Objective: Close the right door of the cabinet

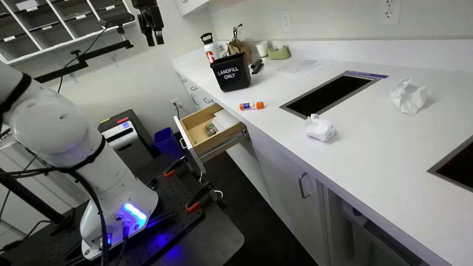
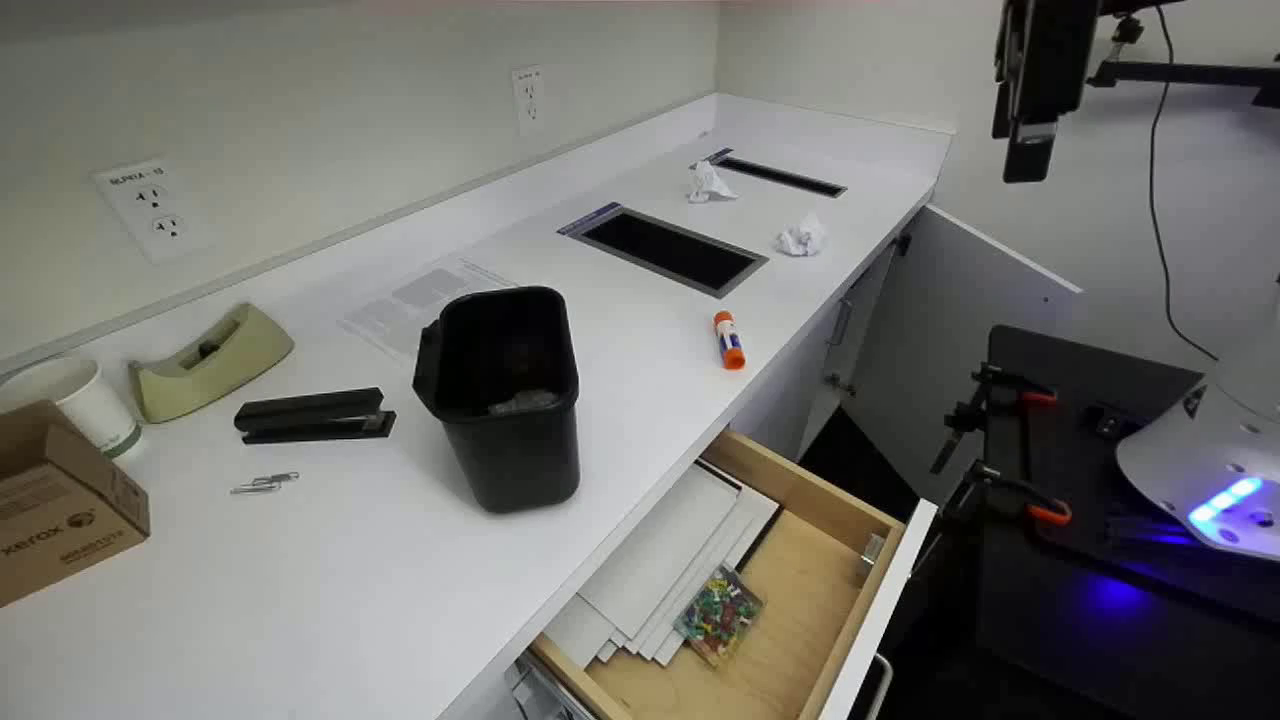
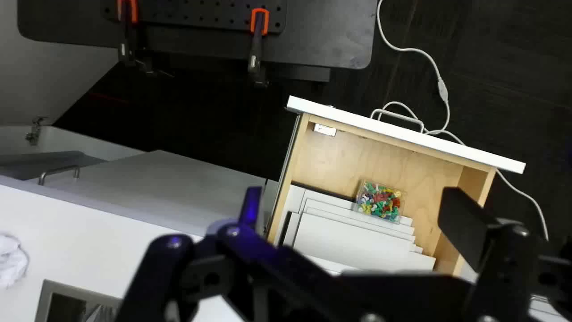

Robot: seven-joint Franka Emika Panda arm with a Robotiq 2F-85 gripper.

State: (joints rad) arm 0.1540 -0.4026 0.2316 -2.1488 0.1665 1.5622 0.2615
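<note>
The right cabinet door (image 2: pixel 950 320) stands swung wide open below the counter's far end in an exterior view. It is also the pale grey panel at the upper left of the wrist view (image 3: pixel 53 67). Beside it is the closed neighbouring cabinet door (image 1: pixel 284 181) with a metal handle. The open compartment (image 1: pixel 338 210) shows at the lower right of an exterior view. My gripper (image 1: pixel 154 38) hangs high above the floor, away from the door; it also shows in an exterior view (image 2: pixel 1020 150). In the wrist view its fingers (image 3: pixel 353 203) are wide apart with nothing between them.
A drawer (image 2: pixel 880 610) is pulled out, holding white boards and a box of pushpins (image 3: pixel 380 201). The robot's table (image 1: pixel 218 240) with clamps stands near the open door. On the counter are a black bin (image 1: pixel 236 74), a glue stick (image 1: pixel 252 106) and crumpled paper (image 1: pixel 319 128).
</note>
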